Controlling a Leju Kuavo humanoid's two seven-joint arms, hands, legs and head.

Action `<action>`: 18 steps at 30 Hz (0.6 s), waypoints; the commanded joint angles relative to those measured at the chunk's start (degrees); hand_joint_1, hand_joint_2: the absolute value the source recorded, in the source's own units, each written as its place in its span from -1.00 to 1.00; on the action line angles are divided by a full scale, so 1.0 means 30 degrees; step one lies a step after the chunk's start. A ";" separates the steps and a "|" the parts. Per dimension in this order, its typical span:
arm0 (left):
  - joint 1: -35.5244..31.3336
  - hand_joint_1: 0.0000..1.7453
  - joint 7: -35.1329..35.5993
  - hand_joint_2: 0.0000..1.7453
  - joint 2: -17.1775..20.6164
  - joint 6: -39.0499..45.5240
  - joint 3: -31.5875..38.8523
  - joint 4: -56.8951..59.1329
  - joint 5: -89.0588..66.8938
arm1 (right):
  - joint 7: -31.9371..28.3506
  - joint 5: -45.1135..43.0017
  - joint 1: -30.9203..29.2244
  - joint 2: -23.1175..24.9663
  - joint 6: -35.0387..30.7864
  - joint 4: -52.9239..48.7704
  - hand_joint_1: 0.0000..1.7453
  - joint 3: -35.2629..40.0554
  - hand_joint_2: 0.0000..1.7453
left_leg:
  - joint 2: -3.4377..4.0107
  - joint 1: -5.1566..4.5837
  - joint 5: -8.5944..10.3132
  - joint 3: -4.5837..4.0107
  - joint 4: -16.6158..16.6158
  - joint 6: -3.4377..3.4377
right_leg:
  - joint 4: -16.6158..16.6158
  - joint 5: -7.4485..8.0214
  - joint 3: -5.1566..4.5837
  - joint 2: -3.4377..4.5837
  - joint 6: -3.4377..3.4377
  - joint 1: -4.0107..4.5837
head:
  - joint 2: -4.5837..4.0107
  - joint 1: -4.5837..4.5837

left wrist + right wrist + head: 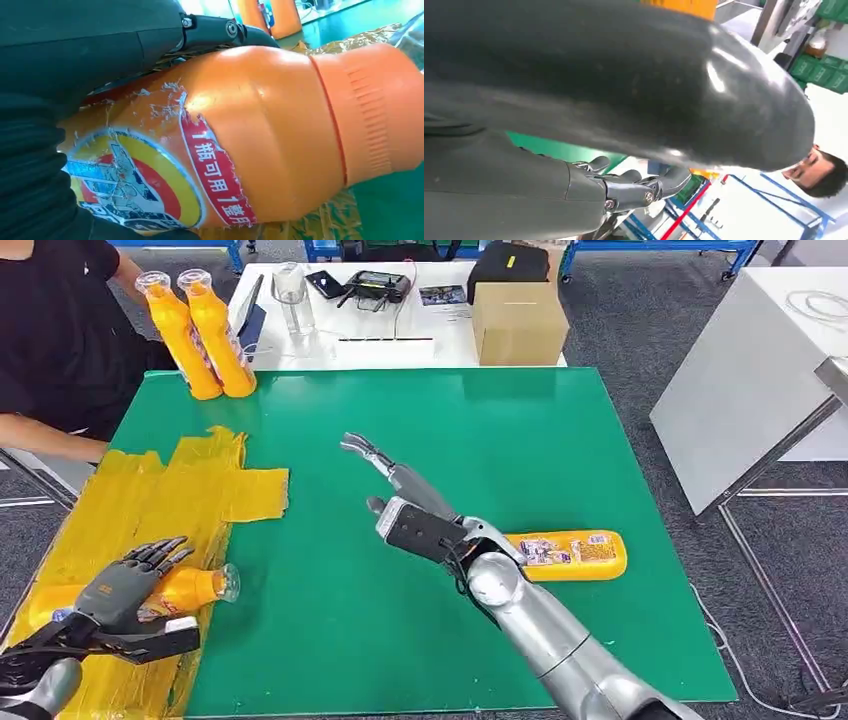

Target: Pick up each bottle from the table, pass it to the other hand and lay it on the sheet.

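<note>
On the yellow sheet (140,500) at the near left corner of the green surface (430,440), the left hand (125,590) lies over an orange bottle (185,588) resting on its side, neck and clear cap pointing toward the middle of the surface. The fingers drape across the body, and the left wrist view shows the bottle (260,135) pressed close against the palm, though whether the hand is holding it or only resting on it, and how firmly, cannot be told. The right hand (385,475) hangs above the middle of the surface with its fingers spread and nothing in it. A second bottle (565,555) lies on its side just behind the right forearm, and two more bottles (205,335) stand upright at the far left corner, close to a person's arm (40,435).

The main risk is rolling: the bottle under the left hand is round and lies near the sheet's crinkled inner edge, so a quick lift of the hand or a dragging finger could send it onto bare green. The torn, peeling label may catch on a finger as it lifts. The right forearm sits close to the second bottle, and a careless swing could knock it toward the edge. Reaching for the upright pair could topple one into the other.
</note>
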 commanded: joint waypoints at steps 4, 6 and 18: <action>-0.0097 -1.00 -0.0008 1.00 -0.1004 0.0154 -0.0735 0.1553 0.0088 | 0.0021 -0.0074 -0.1033 0.0001 0.0059 0.1251 -1.00 0.0706 -1.00 | -0.0015 -0.0019 0.0026 0.0035 -0.0033 0.0010 | -0.0020 0.0011 0.0034 -0.0006 -0.0001 -0.0018 | 0.0000 0.0000; -0.0097 -1.00 -0.0008 1.00 -0.1004 0.0154 -0.0735 0.1553 0.0088 | 0.0021 -0.0074 -0.1033 0.0001 0.0059 0.1251 -1.00 0.0706 -1.00 | -0.0031 -0.0014 0.0027 0.0035 -0.0030 0.0009 | -0.0021 0.0009 0.0039 -0.0018 -0.0002 -0.0013 | 0.0000 0.0000; 0.0435 -1.00 0.0536 1.00 -0.4008 0.3969 0.1373 -0.0251 -0.1556 | 0.0027 0.0092 -0.0541 -0.0046 -0.0169 0.1033 -1.00 0.0939 -1.00 | -0.0105 -0.0027 0.0042 0.0034 -0.0034 0.0024 | -0.0023 0.0001 0.0057 -0.0101 0.0008 -0.0031 | 0.0000 0.0000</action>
